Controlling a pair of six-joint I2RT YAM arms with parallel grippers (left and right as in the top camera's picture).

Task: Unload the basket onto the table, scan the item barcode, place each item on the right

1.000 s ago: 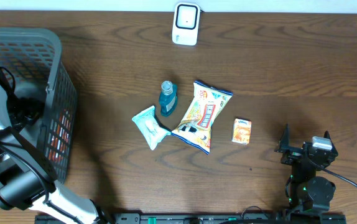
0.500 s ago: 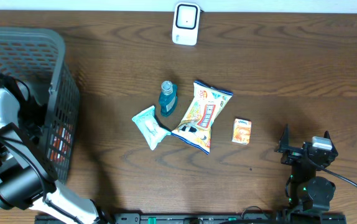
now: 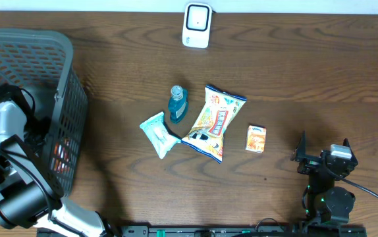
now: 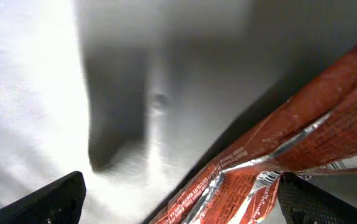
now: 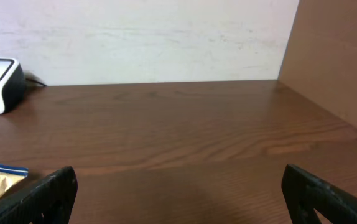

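My left gripper (image 4: 185,202) is down inside the grey basket (image 3: 65,66) and stands open. A red foil snack wrapper (image 4: 278,149) lies on the basket's pale floor, its lower end between my fingers, close to the right fingertip (image 4: 315,202). A small barcode (image 4: 264,180) shows on the wrapper there. The white scanner (image 3: 197,25) stands at the table's far edge. My right gripper (image 3: 323,146) rests open at the front right, holding nothing.
On the wood table lie a blue bottle (image 3: 178,104), a pale wipes pack (image 3: 158,134), a snack bag (image 3: 213,122) and a small orange box (image 3: 256,139). A brown panel (image 5: 337,56) rises at the right in the right wrist view.
My left arm has moved right and toward the front inside the basket, and the basket has shifted slightly right. The right arm has not moved.
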